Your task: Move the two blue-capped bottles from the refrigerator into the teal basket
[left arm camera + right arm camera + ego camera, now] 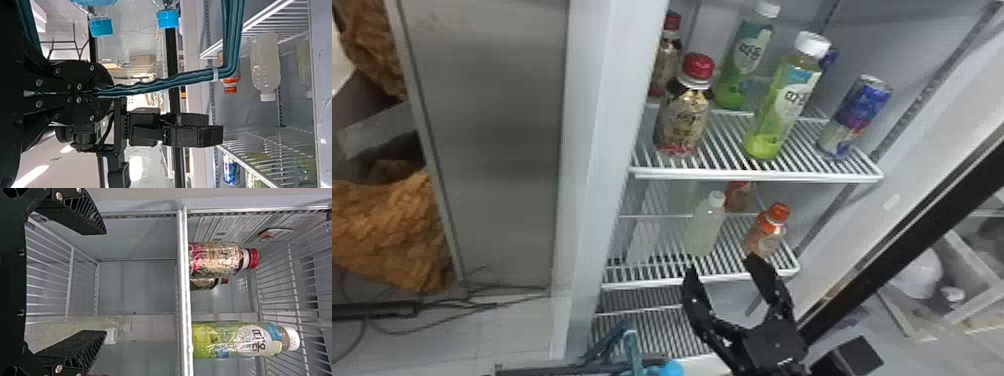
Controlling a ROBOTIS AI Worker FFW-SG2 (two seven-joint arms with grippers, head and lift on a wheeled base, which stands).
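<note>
My right gripper [722,267] stands open in front of the middle shelf; in the right wrist view my right gripper [105,282] has nothing between its fingers. The teal basket's handle [632,345] rises at the bottom of the head view, with a blue cap [672,369] beside it. In the left wrist view my left gripper [98,93] is shut on nothing beside the teal handle [172,80]. Two blue-capped bottles show there by their caps, one cap [100,27] nearer the gripper and another cap [167,18] farther along. Most of the basket is hidden.
On the middle shelf [677,282] stand a white-capped pale bottle [704,230] and an orange-capped bottle [767,232]. The upper shelf [757,175] holds red-capped bottles, green bottles and a can [854,117]. The refrigerator's left wall [602,150] and dark right frame [907,240] flank the opening.
</note>
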